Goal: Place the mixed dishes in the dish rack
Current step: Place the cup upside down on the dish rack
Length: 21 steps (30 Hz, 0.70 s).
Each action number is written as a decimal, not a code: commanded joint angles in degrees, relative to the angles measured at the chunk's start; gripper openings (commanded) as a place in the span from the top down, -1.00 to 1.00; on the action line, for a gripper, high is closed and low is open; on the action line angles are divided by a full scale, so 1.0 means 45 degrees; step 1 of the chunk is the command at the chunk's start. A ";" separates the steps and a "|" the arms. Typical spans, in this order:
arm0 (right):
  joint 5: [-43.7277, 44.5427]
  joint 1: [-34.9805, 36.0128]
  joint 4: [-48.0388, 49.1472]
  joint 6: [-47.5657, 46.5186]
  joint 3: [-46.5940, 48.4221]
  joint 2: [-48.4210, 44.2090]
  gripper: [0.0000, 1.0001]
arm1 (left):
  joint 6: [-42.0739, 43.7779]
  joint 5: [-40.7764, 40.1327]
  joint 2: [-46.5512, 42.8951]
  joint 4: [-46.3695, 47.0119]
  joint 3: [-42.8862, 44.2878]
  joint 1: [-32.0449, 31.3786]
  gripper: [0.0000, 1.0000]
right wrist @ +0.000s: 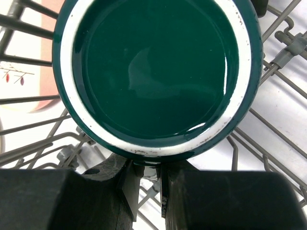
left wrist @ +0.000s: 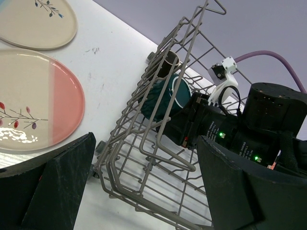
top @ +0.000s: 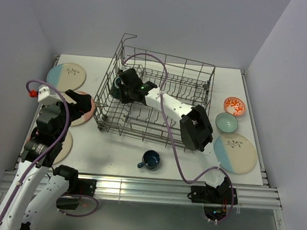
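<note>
Blue mug (top: 150, 159) loose near table's (top: 112, 149) near edge; left gripper (left wrist: 144, 187), jaws wide, empty, by pink plate (left wrist: 33, 105) left of rack (top: 163, 67); right gripper (right wrist: 148, 179), jaws narrow, pinching teal mug (right wrist: 153, 72), which is tilted upside down inside rack's left end; orange bowl (top: 234, 106) on table right of rack.

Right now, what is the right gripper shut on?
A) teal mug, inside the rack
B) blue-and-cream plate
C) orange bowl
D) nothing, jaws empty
A: the wrist view shows the right gripper pinching the handle of the teal mug. The top view shows that arm reaching inside the dish rack, while the orange bowl sits outside it, untouched.
</note>
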 commanded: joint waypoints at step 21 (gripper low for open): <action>0.2030 0.0546 0.0166 -0.0565 0.1479 0.0530 0.89 | -0.0289 -0.0071 -0.0268 -0.0048 -0.0147 0.0073 -0.86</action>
